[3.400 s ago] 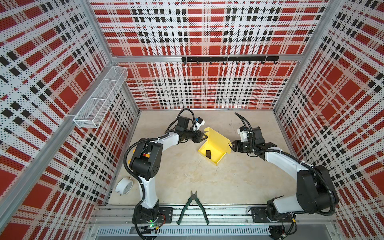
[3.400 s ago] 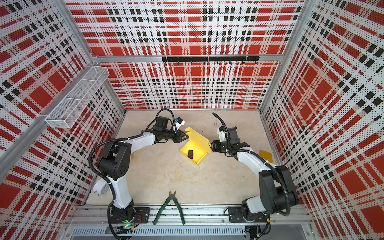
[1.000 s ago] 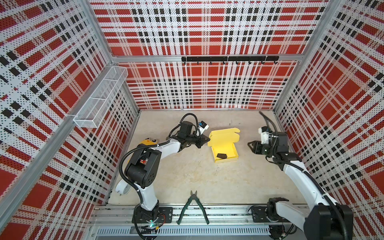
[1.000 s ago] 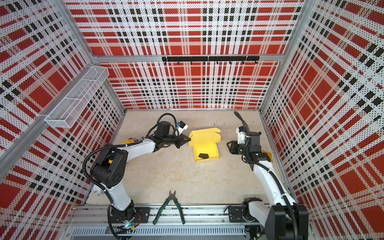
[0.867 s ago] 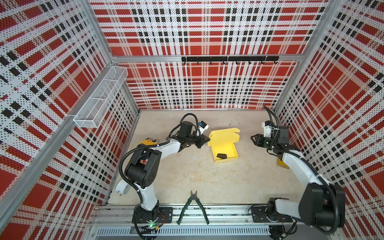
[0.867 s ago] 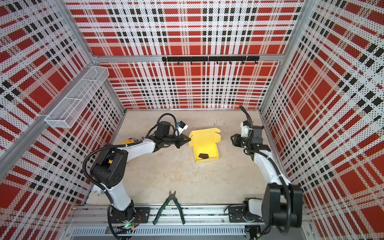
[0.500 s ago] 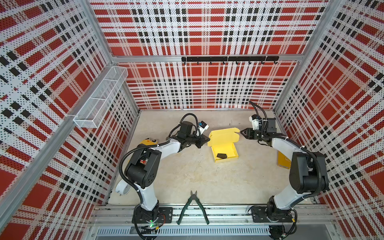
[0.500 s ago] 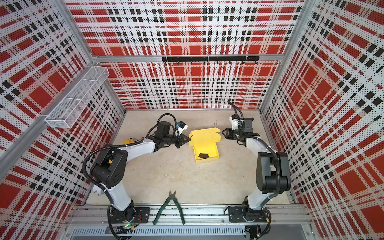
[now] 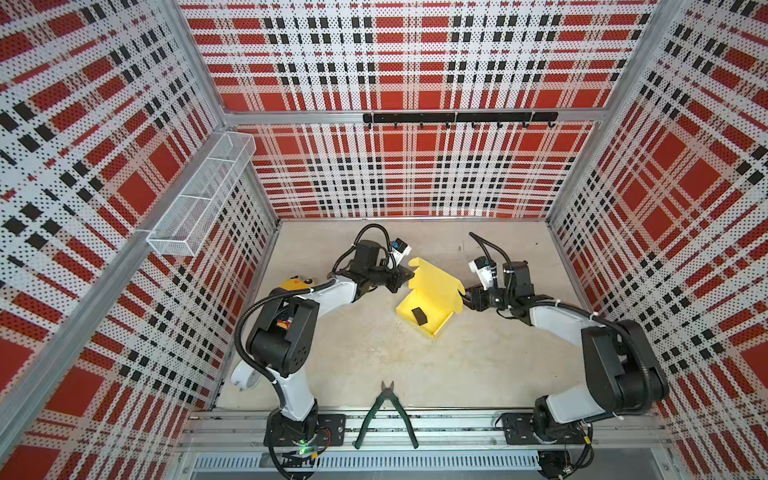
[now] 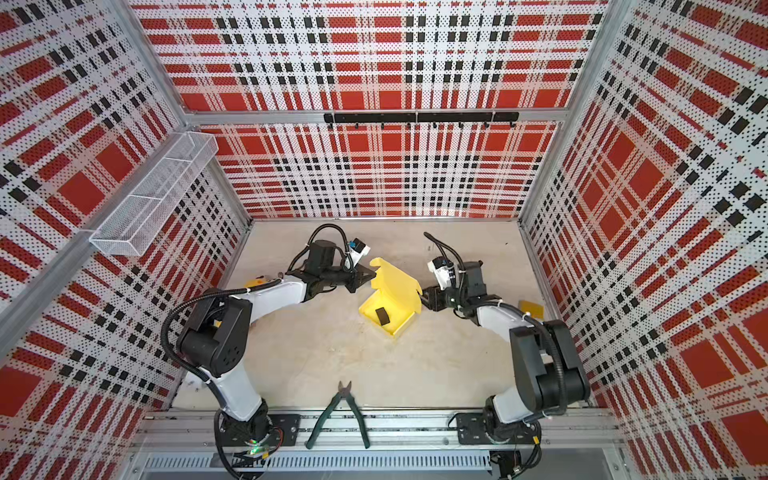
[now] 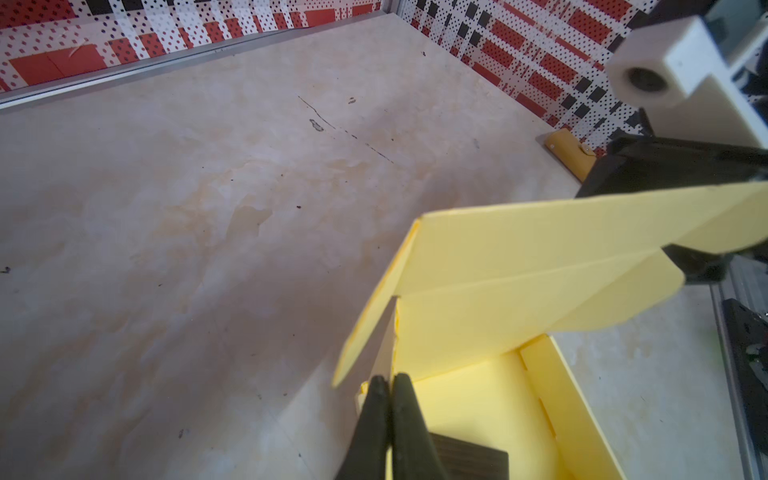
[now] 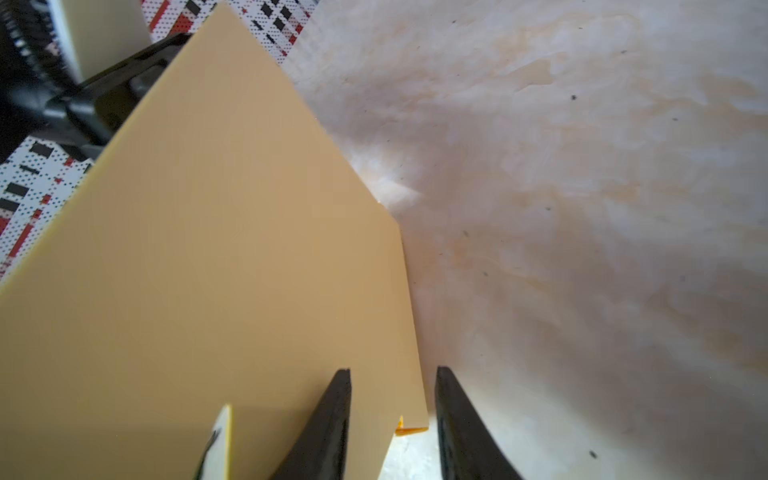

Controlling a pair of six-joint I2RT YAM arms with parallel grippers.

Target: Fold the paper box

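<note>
Two claws meet on one box. My left claw (image 11: pixel 388 376) has its fingers pressed together at a corner of the paper box (image 9: pixel 436 282), one finger outside the thin side wall and one inside. I read that as a pinch on the wall, and I judge it is there to keep the tray from sliding on the counter (image 9: pixel 374 357).

My right claw (image 12: pixel 392 370) has its fingers apart. They straddle the free edge of the raised lid without closing on it, and the gap is far wider than the card. That placement suits steering the lid down over the tray, which I take to be the step in hand.

In both top views the box sits mid-counter between the arms, with its tray flat and its lid raised at a tilt. A small black block (image 9: pixel 418 316) lies inside the tray, so the lid has to clear it. Green-handled pliers (image 9: pixel 386 411) lie well apart, by the front rail.

I can read no brand, label or writing on the card or on either claw.
</note>
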